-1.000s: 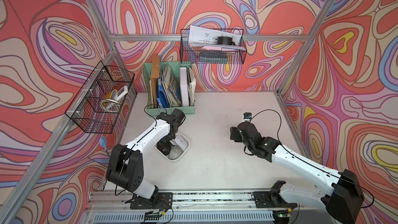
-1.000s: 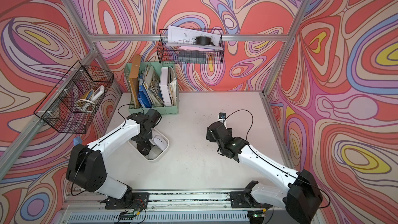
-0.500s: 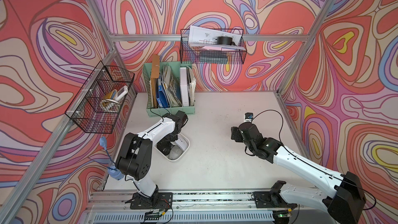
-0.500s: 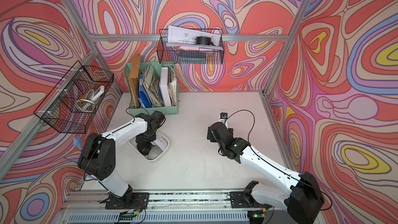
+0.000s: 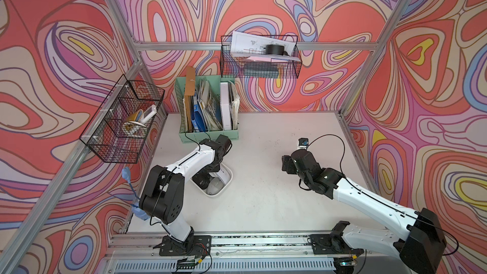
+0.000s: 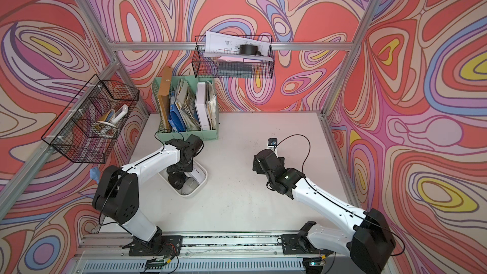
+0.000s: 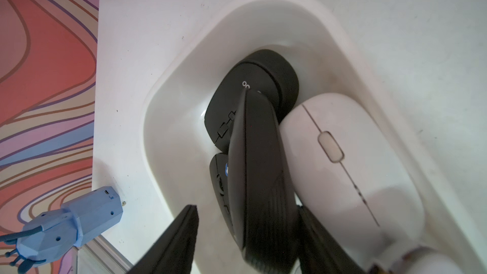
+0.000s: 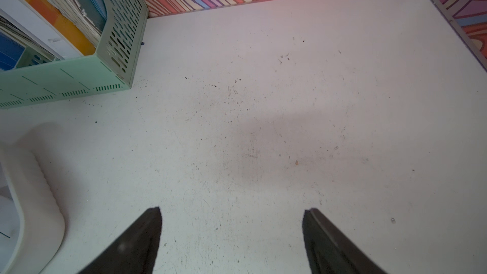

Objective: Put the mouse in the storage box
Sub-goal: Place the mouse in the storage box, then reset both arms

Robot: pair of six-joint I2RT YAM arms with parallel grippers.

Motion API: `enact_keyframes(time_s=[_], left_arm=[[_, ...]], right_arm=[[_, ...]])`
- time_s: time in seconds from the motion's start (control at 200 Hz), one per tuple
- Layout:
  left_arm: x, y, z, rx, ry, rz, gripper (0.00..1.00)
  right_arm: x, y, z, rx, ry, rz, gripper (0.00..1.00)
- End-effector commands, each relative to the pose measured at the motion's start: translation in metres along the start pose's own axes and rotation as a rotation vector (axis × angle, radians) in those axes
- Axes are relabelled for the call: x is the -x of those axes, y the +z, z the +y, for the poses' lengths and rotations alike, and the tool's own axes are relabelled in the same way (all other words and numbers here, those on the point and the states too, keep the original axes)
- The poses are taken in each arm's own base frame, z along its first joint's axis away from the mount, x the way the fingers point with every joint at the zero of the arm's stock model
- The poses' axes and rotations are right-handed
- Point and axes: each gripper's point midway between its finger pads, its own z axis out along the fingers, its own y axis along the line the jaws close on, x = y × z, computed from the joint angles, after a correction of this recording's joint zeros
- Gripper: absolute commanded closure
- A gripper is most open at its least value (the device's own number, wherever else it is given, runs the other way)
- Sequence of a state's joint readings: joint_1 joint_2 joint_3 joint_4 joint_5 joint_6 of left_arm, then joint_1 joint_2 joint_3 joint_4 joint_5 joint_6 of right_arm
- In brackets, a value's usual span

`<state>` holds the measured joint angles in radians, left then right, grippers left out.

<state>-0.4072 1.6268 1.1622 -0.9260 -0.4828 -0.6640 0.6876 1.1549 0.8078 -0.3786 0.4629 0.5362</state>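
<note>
The left tool [image 7: 247, 208], jaws parted, straddles the edgewise mouse [image 7: 253, 154] inside the storage box [image 7: 168, 93]; the open right tool [image 5: 286, 165] sits well apart at three o'clock.

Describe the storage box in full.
The storage box is a white, glossy plastic bin, oblong with rounded corners and low walls, flat on the white table near the mint-green file organiser. Inside, a white mouse lies along one long wall, touching a black mouse. The left gripper hangs over it, jaws apart around a second black mouse.

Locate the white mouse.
In the left wrist view the white mouse lies in the storage box, beside a black mouse, on the robot's left.
</note>
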Motion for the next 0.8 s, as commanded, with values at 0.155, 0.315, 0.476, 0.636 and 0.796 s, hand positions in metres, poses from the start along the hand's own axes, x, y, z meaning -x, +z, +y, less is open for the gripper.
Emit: enact_keyframes(time_s=[0.155, 0.315, 0.476, 0.636, 0.796], left_arm=[[0.014, -0.041, 0.013, -0.129, -0.118, -0.152, 0.17], [0.025, -0.062, 0.019, -0.232, -0.183, -0.29, 0.04], [0.037, -0.079, 0.037, -0.268, -0.286, -0.47, 0.01], [0.046, -0.079, 0.063, -0.211, -0.408, -0.671, 0.01], [0.061, -0.06, 0.065, -0.148, -0.365, -0.788, 0.01]], right_arm=[[0.012, -0.003, -0.004, -0.022, -0.011, -0.033, 0.14], [0.024, -0.01, -0.013, -0.062, -0.03, -0.07, 0.09], [0.039, -0.015, -0.033, -0.128, -0.026, -0.109, 0.02], [0.057, -0.016, -0.067, -0.232, 0.03, -0.161, 0.02], [0.069, -0.007, -0.095, -0.319, 0.063, -0.207, 0.02]])
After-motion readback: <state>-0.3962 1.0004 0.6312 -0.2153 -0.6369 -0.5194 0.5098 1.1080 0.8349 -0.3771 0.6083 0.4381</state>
